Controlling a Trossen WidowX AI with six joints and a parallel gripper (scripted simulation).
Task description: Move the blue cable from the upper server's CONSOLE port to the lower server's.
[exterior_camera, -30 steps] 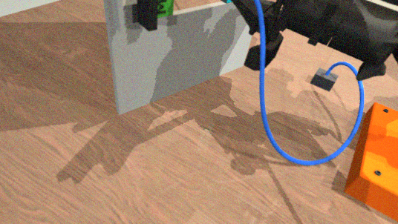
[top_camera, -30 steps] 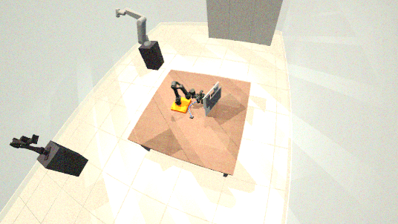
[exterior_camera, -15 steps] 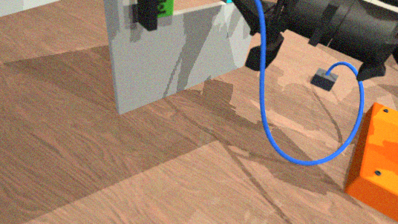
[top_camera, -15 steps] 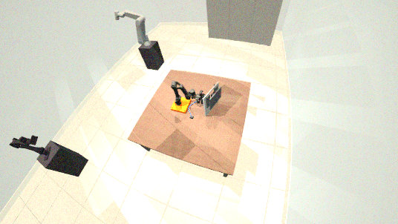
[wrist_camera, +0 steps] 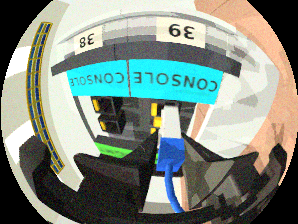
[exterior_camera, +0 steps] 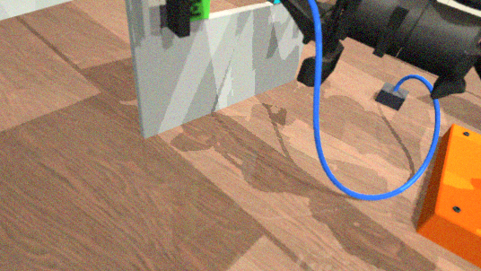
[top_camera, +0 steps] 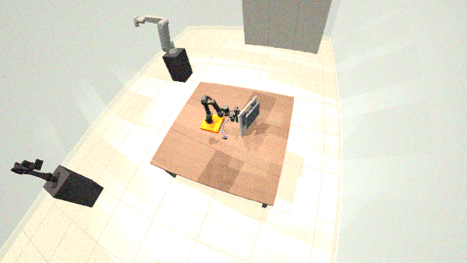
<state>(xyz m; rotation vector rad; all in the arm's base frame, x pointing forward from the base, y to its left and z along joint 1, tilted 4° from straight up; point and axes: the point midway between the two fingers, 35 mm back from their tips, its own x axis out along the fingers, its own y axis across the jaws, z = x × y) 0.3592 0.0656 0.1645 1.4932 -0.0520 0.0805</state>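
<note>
The blue plug (wrist_camera: pixel 170 152) with its pale front body is between the fingers of my gripper (top_camera: pixel 235 114) (wrist_camera: pixel 168 136), which is shut on it. The plug's pale end overlaps the port column of the server labelled 39 (wrist_camera: pixel 180 31), under its cyan CONSOLE label (wrist_camera: pixel 175 82). Whether the tip sits inside a port cannot be seen. The server labelled 38 (wrist_camera: pixel 88 41) is to the left, with two dark sockets (wrist_camera: pixel 111 123) showing. Labels appear upside down in the wrist view. The blue cable (exterior_camera: pixel 317 117) (wrist_camera: pixel 172 192) hangs from the plug in a loop.
The grey upright panel (top_camera: pixel 242 126) (exterior_camera: pixel 179 90) stands in front of the arm. The cable's other end meets a small dark block (exterior_camera: pixel 391 96) on the table (exterior_camera: pixel 112 202). The orange base (exterior_camera: pixel 464 179) (top_camera: pixel 211 126) is near it. A yellow-blue strip (wrist_camera: pixel 34 95) runs along the left in the wrist view.
</note>
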